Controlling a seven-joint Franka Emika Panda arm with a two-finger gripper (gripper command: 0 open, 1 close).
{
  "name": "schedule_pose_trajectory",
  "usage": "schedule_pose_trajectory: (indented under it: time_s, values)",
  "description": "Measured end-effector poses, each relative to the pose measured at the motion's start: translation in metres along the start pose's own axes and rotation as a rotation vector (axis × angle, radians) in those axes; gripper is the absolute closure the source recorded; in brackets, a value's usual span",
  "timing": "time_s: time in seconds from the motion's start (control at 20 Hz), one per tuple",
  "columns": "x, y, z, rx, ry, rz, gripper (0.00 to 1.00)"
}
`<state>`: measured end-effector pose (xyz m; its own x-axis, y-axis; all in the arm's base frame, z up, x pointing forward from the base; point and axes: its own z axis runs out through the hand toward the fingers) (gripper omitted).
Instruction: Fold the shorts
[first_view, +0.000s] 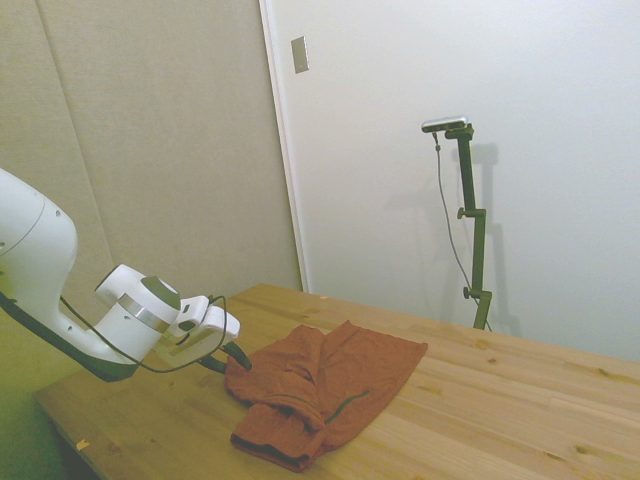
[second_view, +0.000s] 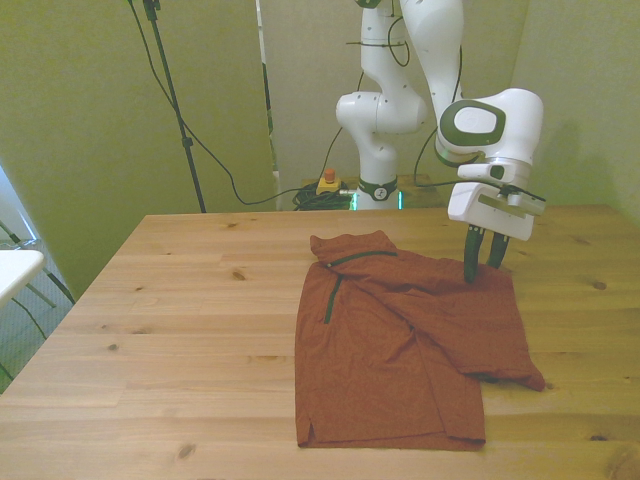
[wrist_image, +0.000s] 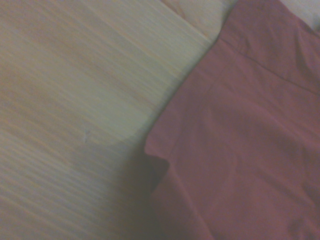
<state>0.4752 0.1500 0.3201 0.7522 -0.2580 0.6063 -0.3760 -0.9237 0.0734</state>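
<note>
The wrist view is soft and out of focus: the shorts (wrist_image: 240, 150) run off its edges, so only one corner and a blurred seam show, and the wood grain of the worktop (wrist_image: 75, 100) smears into streaks. In the side view the gripper's fingertips are dark and small against the cloth, and its jaws cannot be told apart there. The arm is cut off at that picture's left edge. The worktop's near edge is cropped in the front view.
</note>
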Motion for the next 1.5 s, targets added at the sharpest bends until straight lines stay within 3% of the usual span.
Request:
schedule_pose_trajectory:
  time_s: [0.5, 0.75, 1.1, 1.3, 1.5]
  values:
    - [-0.002, 0.001, 0.005, -0.001, -0.014, 0.010, 1.00]
    - [0.009, 0.011, 0.010, -0.011, -0.010, 0.064, 1.00]
    - [0.103, 0.079, 0.017, -0.030, 0.047, 0.283, 1.00]
    - [0.162, 0.128, 0.020, -0.059, 0.081, 0.371, 1.00]
    - [0.196, 0.163, 0.039, -0.072, 0.072, 0.443, 1.00]
